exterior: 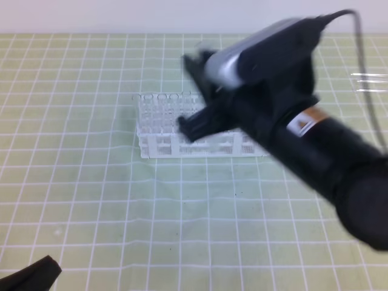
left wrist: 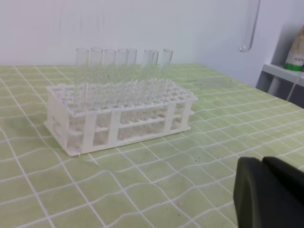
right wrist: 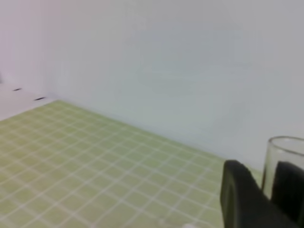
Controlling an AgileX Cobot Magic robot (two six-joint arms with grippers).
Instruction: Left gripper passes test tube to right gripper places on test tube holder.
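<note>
The white test tube holder (exterior: 182,145) stands mid-table with several clear tubes upright in its front row (left wrist: 118,61). In the right wrist view my right gripper (right wrist: 266,190) is shut on the test tube (right wrist: 284,156), whose rimmed mouth sticks up between the black fingers (right wrist: 237,199). From the left wrist view the test tube (left wrist: 251,28) hangs upright, high and to the right behind the rack. The right arm (exterior: 279,97) stretches blurred over the rack's right part. Down at the near left corner, my left gripper (left wrist: 264,190) is shut and holds nothing.
Three clear tubes (exterior: 370,82) lie grouped at the far right of the green grid mat (exterior: 121,206). A shelf with a bottle (left wrist: 297,47) stands beyond the table's right edge. The white wall runs close behind the rack.
</note>
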